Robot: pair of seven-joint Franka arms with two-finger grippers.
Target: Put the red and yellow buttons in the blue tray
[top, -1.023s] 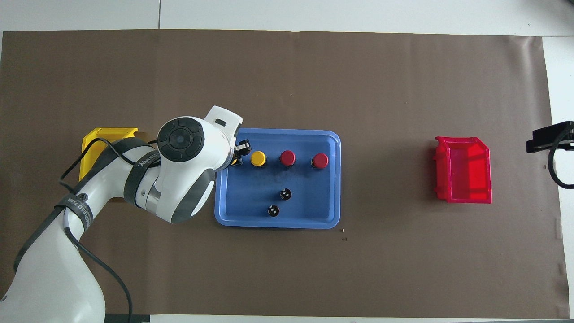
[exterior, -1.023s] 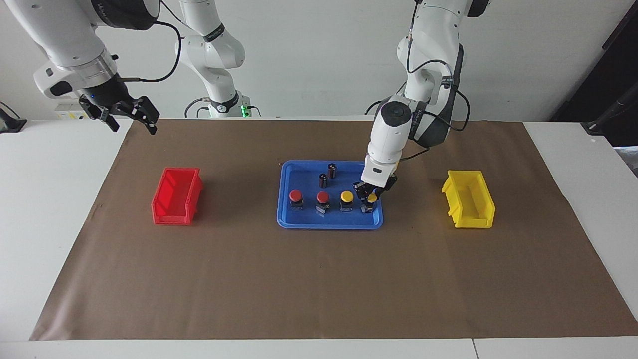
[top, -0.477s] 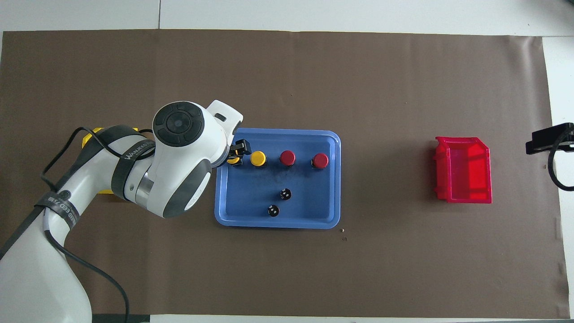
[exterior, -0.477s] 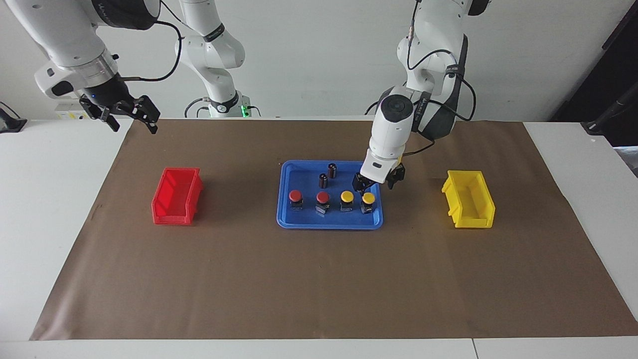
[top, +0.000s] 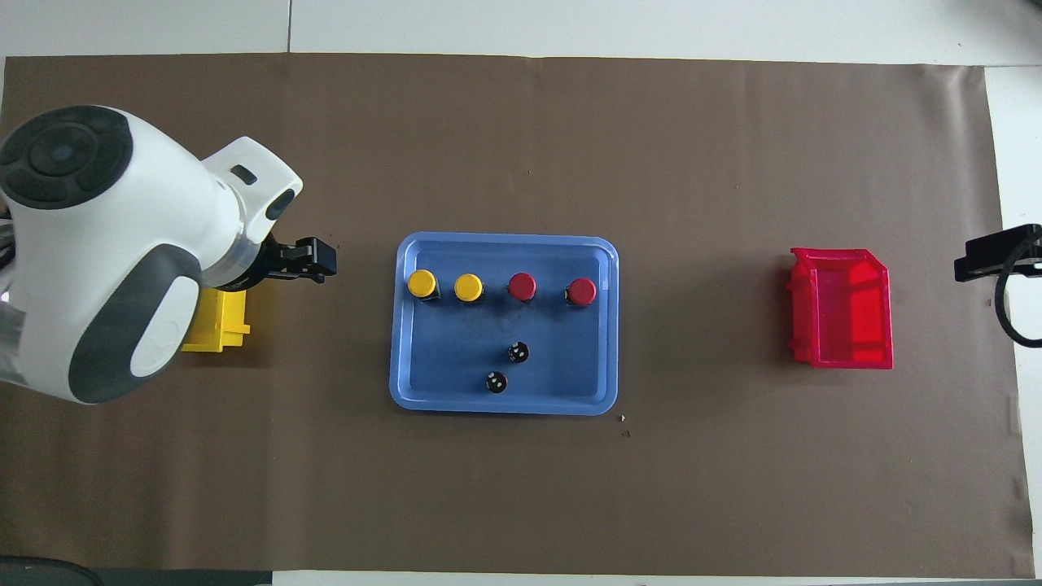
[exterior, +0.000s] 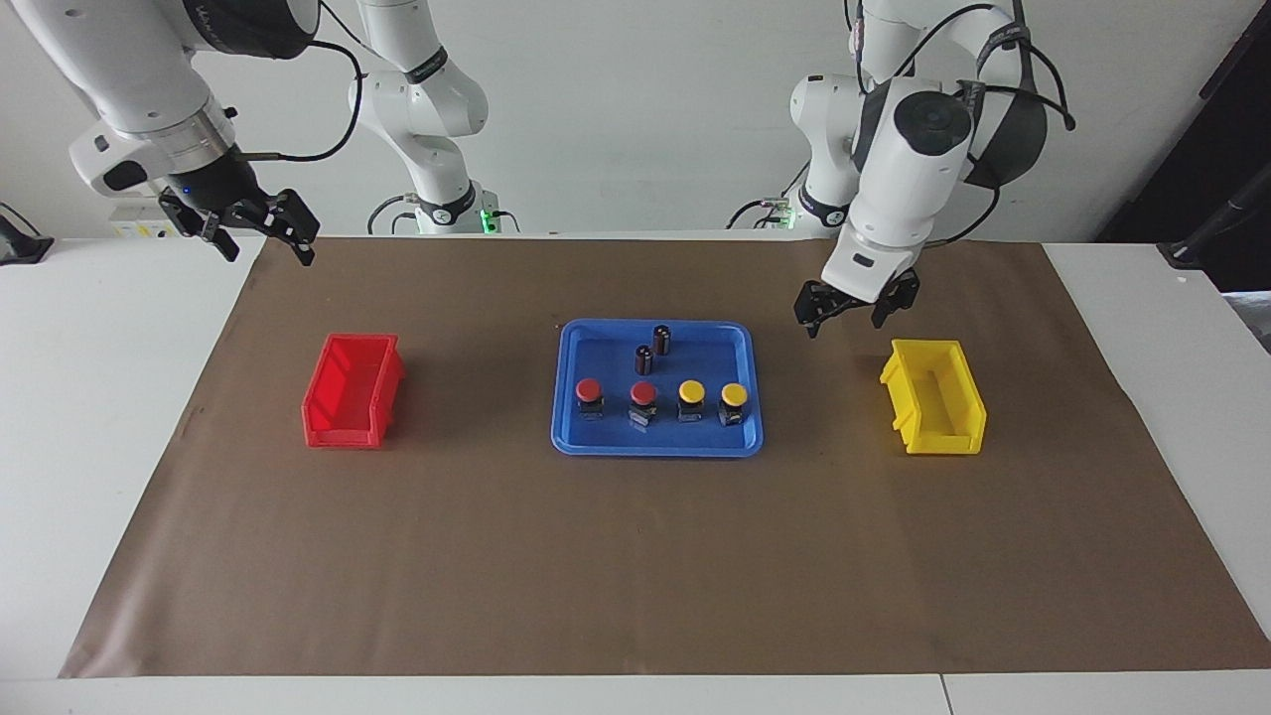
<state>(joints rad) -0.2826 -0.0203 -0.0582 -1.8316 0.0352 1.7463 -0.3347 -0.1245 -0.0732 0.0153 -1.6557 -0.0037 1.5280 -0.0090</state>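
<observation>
The blue tray [exterior: 608, 359] lies mid-table, also in the overhead view [top: 453, 352]. In it stand two red buttons [exterior: 589, 391] [exterior: 642, 395] and two yellow buttons [exterior: 691, 393] [exterior: 734, 396] in a row along the side farther from the robots. From overhead the yellow ones [top: 422, 283] [top: 468, 286] are toward the left arm's end and the red ones [top: 522, 286] [top: 581, 290] toward the right arm's. My left gripper [exterior: 854, 310] [top: 324, 263] is open and empty, raised over the mat between tray and yellow bin. My right gripper [exterior: 260, 232] waits open, high over the mat's end beyond the red bin.
Two dark cylinders [exterior: 661, 339] [exterior: 643, 358] stand in the tray nearer the robots. A yellow bin [exterior: 933, 395] sits toward the left arm's end and a red bin [exterior: 353, 389] toward the right arm's end. A brown mat [exterior: 635, 556] covers the table.
My left gripper let go of the yellow button at the tray's end, rose and swung away toward the yellow bin. The right arm has not moved.
</observation>
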